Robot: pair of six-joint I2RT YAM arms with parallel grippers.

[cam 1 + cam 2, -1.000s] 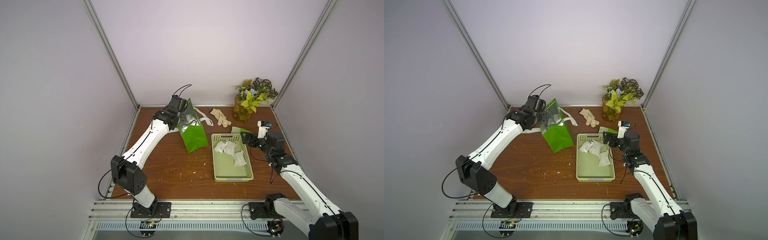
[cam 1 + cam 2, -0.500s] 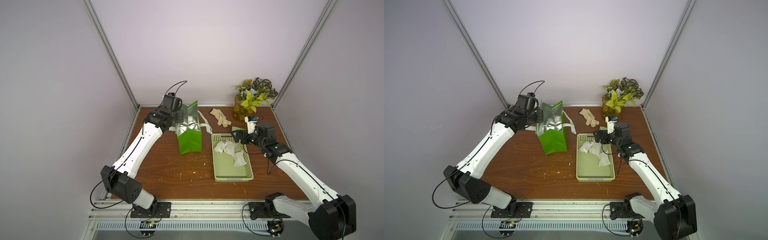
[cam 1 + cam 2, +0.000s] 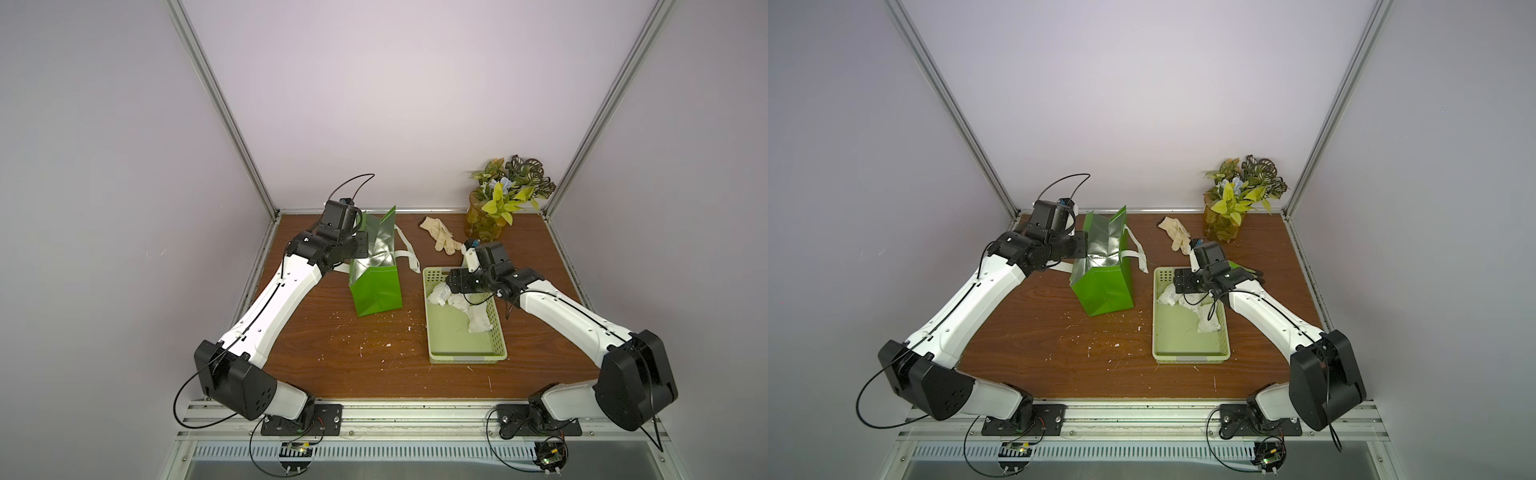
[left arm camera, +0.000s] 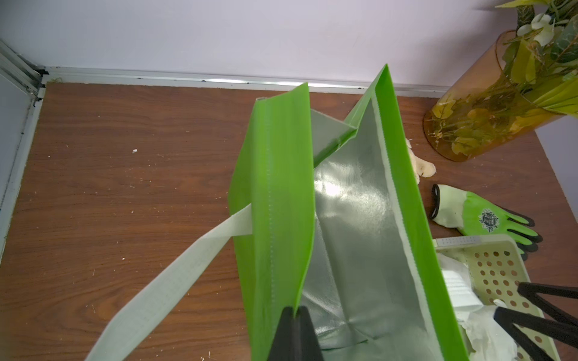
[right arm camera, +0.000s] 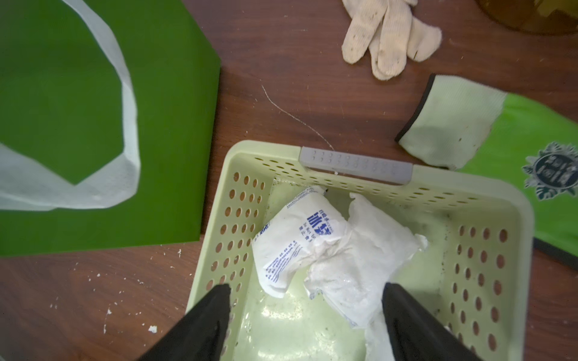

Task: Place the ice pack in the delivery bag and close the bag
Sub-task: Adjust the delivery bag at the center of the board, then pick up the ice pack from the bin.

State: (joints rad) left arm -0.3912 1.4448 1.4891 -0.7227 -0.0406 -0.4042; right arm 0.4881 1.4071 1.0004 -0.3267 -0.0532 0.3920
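The bright green delivery bag (image 3: 376,286) (image 3: 1104,286) stands on the table with its silver-lined mouth open. My left gripper (image 4: 295,308) (image 3: 361,245) is shut on the bag's left rim, holding that side up. An ice pack (image 5: 294,240) (image 3: 440,296), a white pouch with blue print, lies at the far end of the pale green basket (image 5: 266,153). A crumpled white pack (image 5: 359,265) lies against it. My right gripper (image 5: 306,288) (image 3: 451,282) hangs open just above these packs, one finger over the basket's left wall, holding nothing.
A cream glove (image 3: 440,237) and a green glove (image 5: 516,156) lie behind the basket. A plant in an amber vase (image 3: 486,220) stands at the back right. Another white pack (image 3: 482,328) lies mid-basket. White crumbs dot the wooden table (image 3: 332,365).
The left gripper has closed on the bag's rim and drawn the tilted bag upright and leftward. The right arm has swung left over the basket's far end, its jaws narrowing a little.
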